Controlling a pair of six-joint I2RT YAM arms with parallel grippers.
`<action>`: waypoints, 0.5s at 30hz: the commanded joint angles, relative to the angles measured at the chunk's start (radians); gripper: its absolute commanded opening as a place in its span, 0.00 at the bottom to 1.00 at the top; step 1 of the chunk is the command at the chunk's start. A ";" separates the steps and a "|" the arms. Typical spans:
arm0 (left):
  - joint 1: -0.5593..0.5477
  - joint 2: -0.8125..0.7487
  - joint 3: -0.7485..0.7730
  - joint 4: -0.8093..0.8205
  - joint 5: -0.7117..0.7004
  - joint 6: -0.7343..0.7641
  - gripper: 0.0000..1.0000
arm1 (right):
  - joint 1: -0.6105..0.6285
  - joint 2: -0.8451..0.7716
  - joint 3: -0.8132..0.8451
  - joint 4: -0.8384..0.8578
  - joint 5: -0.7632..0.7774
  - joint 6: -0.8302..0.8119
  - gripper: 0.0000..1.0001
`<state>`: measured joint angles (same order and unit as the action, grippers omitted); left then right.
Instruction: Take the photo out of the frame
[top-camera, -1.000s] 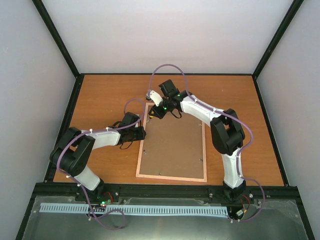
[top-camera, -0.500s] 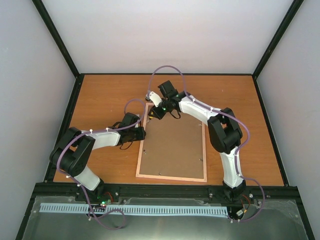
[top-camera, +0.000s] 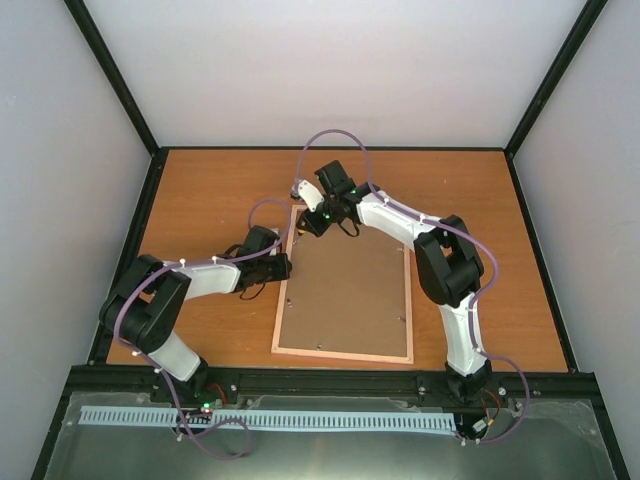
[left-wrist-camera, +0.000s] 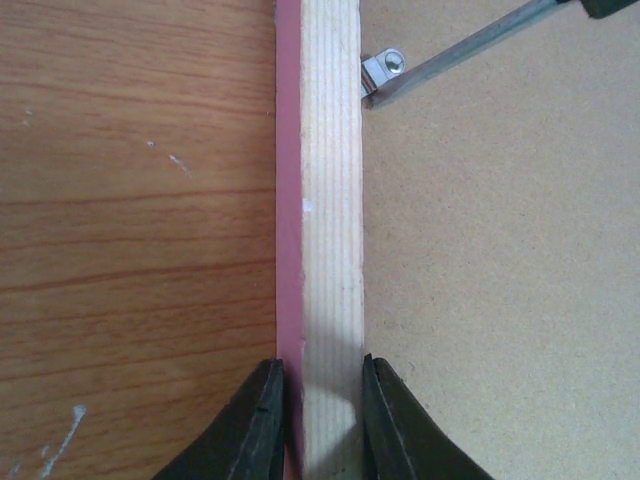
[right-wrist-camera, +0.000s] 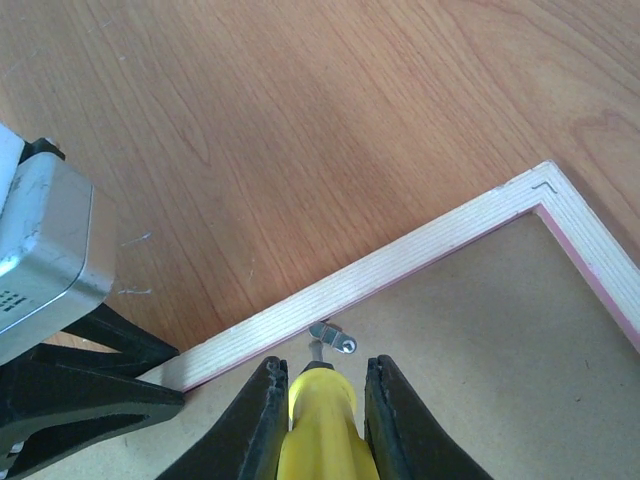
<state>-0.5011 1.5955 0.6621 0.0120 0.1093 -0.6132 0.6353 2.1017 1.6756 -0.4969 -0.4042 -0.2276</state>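
Observation:
The frame (top-camera: 281, 300) lies face down on the table, its pale wood edge and thin pink border showing. The brown backing board (top-camera: 350, 290) fills it, and the photo is hidden under the board. My left gripper (top-camera: 284, 266) is shut on the frame's left rail (left-wrist-camera: 330, 200), one finger on each side. My right gripper (top-camera: 308, 228) is shut on a yellow-handled screwdriver (right-wrist-camera: 320, 420). The screwdriver's tip touches a small metal clip (right-wrist-camera: 333, 336) at the rail near the far left corner. The clip (left-wrist-camera: 382, 70) and the screwdriver's shaft (left-wrist-camera: 470, 45) also show in the left wrist view.
The wooden table (top-camera: 200, 190) is bordered by black rails and white walls. Other small clips (top-camera: 402, 320) sit along the frame's inner edge. My left gripper's fingers (right-wrist-camera: 90, 400) and its silver camera box (right-wrist-camera: 40, 250) lie close to the right gripper.
The right arm's elbow has drifted slightly left. Both grippers and the frame stay where they were.

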 joint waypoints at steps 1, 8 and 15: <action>0.000 0.014 -0.020 0.016 0.009 0.010 0.01 | -0.005 0.014 0.006 0.032 0.095 0.025 0.03; -0.001 0.014 -0.031 0.024 0.007 0.009 0.01 | -0.007 0.008 0.008 0.037 0.156 0.049 0.03; -0.001 0.008 -0.035 0.020 0.011 0.011 0.01 | -0.008 -0.012 -0.007 0.028 -0.003 -0.001 0.03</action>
<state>-0.5011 1.5959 0.6460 0.0509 0.1051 -0.6132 0.6399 2.1014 1.6752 -0.4736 -0.3626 -0.1799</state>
